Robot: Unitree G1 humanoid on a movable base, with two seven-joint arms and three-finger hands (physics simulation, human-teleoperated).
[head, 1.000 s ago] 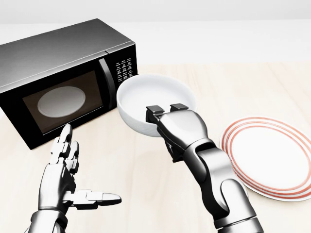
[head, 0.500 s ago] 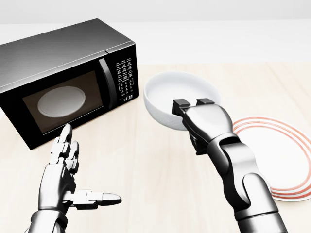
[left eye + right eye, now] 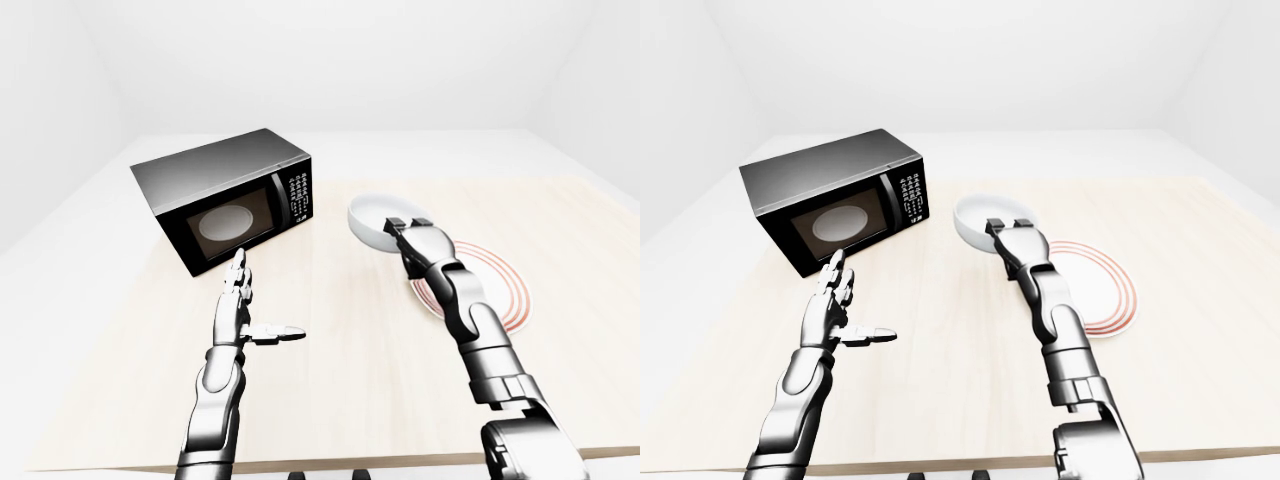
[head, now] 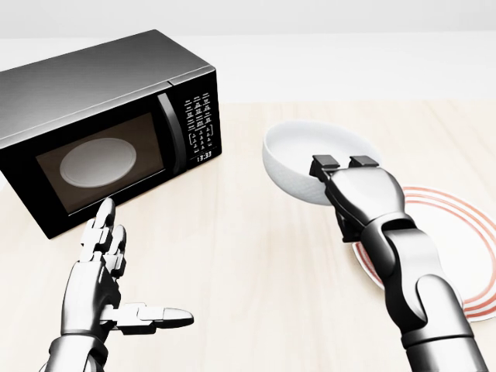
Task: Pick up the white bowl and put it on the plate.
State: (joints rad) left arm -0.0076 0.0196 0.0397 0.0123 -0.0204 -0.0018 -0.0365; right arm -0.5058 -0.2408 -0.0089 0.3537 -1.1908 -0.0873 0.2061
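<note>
Bowl: plain white, round, deep, nothing visible inside. Held in my right hand, fingers hooked over the near rim, rest of my hand under the wall. Tilted, mouth turned partly toward my head cameras, so the inside shows. In the head view it sits right of centre, just left of the plate, its lower right edge close to the plate's rim; whether it overlaps the rim I cannot tell.

Plate: white, flat, round, red rings around the border. Lies flat on the counter at the right of the head view, partly hidden behind my right forearm.
</note>
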